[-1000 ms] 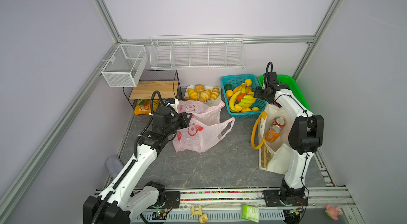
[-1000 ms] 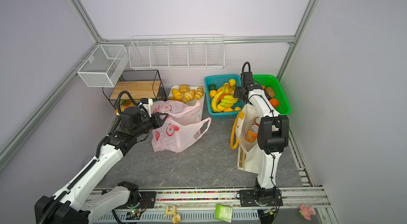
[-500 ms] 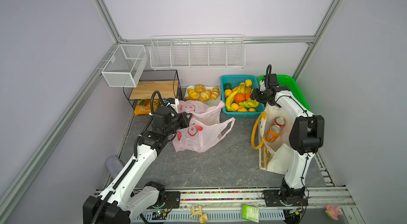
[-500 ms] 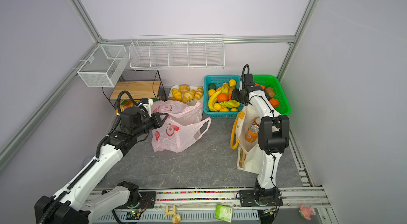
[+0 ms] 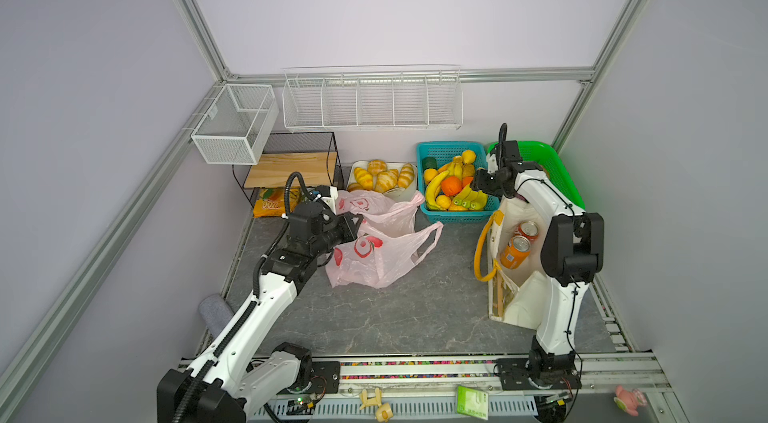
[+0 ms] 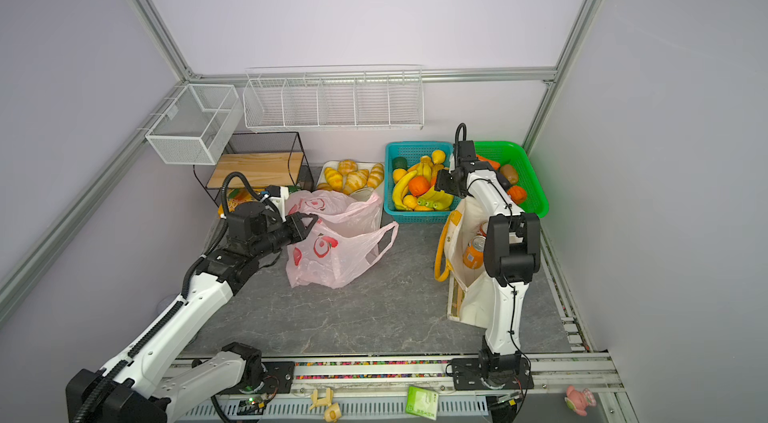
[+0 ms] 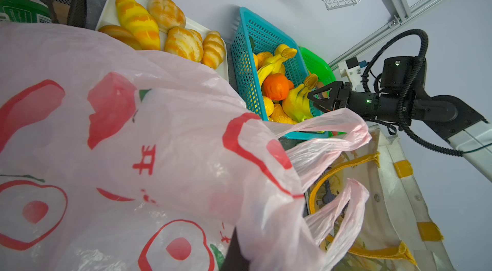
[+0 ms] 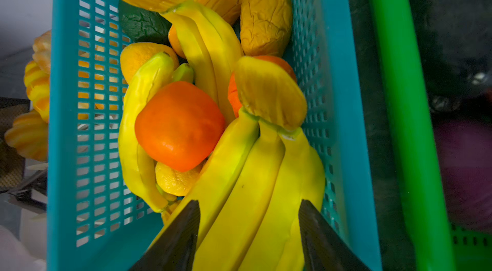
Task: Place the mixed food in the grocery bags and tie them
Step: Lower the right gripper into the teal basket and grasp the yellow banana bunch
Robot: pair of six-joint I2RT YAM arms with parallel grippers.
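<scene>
You see a white tray [image 5: 353, 169] of croissants [image 5: 386, 179] against the back wall, a teal basket [image 5: 432, 148] beside it, then a green basket [image 5: 559, 167]; a white wire rack [image 5: 372, 103] hangs above.

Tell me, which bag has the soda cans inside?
The cream canvas tote with yellow handles; two cans sit inside. The pink plastic bag shows none.

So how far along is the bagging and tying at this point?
Early. Done: an orange soda can and a red cola can sit in the canvas tote. In hand: the left pincer is shut on the pink plastic bag, while the right pincer straddles a banana bunch in the teal basket; whether it grips yet is unclear. Left: the remaining fruit, and tying both bags.
</scene>
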